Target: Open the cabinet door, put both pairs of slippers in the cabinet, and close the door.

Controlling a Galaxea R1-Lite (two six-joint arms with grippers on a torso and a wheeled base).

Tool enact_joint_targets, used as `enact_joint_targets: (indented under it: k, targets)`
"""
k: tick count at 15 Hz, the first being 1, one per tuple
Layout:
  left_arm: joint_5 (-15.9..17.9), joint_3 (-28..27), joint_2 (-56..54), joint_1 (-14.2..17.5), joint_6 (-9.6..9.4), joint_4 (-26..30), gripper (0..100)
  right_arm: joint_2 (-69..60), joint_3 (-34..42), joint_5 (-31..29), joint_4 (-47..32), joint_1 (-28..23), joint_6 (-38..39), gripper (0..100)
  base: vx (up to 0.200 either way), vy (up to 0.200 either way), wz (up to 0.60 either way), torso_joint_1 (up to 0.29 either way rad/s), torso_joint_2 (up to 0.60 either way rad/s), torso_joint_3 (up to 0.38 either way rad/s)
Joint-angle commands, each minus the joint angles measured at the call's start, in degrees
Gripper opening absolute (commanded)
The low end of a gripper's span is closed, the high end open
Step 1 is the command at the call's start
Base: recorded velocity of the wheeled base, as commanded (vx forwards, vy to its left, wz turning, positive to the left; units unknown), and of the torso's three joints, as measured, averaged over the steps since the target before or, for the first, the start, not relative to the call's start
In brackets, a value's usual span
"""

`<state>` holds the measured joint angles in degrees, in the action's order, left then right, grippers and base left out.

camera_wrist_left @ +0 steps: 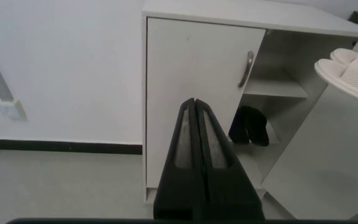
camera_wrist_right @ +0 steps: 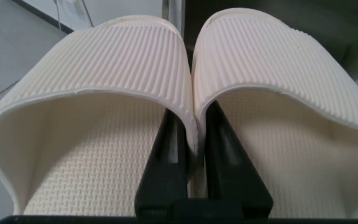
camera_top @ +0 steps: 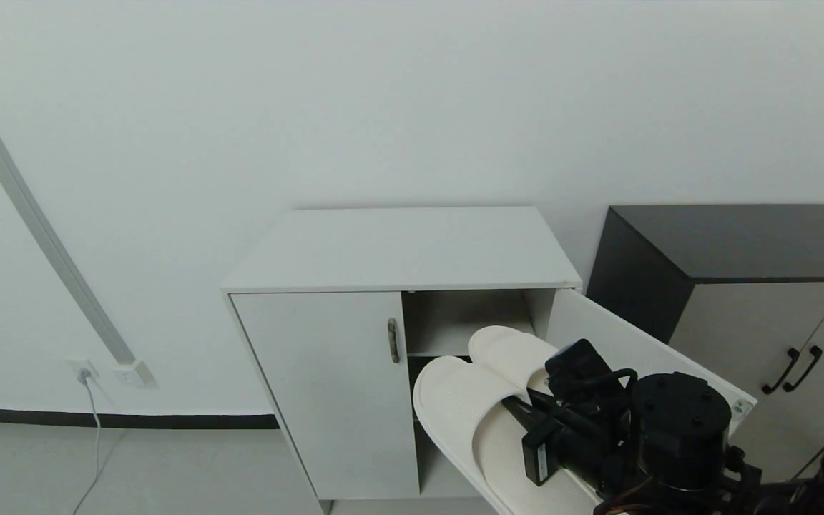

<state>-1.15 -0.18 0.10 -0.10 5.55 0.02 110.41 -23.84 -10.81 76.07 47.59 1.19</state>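
So the job looks past halfway. The left gripper (camera_wrist_left: 195,107) hangs before the cabinet (camera_top: 398,250), clenched on nothing, facing the closed left door (camera_top: 319,386), a smooth, flat white panel with a slim curved metal handle (camera_top: 393,340). Inside the cabinet, under its shelf (camera_wrist_left: 275,88), a dark pair of slippers (camera_wrist_left: 249,124) already lies. The cream pair of slippers (camera_top: 483,386) is just in front of the cabinet's opening, not yet inside: soft, rounded toes, ribbed uppers, dimpled insoles. The right gripper (camera_wrist_right: 193,117) pinches the two touching inner edges of their uppers together. The right door (camera_top: 641,350) stands swung wide from the cabinet. Left to do, I judge: set the cream pair in and shut that door
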Motion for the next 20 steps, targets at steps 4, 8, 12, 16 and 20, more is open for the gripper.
enact_joint_targets:
  k: [4,8,12,16,20]
  targets:
    - [-0.1,0.0,0.0,0.0,-0.01,0.0,0,1.4,0.8,0.0,1.8,0.7,-0.1,0,0.0,0.0,0.0,-0.224,0.55,0.315]
    - [-0.1,0.0,0.0,0.0,-0.01,0.0,0,1.4,1.3,0.0,2.4,0.8,-0.1,0,0.0,0.0,0.0,-0.204,0.53,0.317]
    - [-0.1,0.0,0.0,0.0,0.08,0.0,0,1.5,1.5,0.0,3.2,0.9,-0.1,0,0.0,0.0,0.0,-0.183,0.5,0.319]
    - [-0.1,0.0,0.0,0.0,0.08,0.0,0,1.6,1.6,0.0,3.2,0.9,-0.1,0,0.0,0.0,0.0,-0.155,0.48,0.331]
    - [-0.1,0.0,0.0,0.0,0.08,0.1,0,1.9,1.7,0.0,3.8,0.9,-0.1,0,0.0,0.0,0.0,-0.12,0.46,0.348]
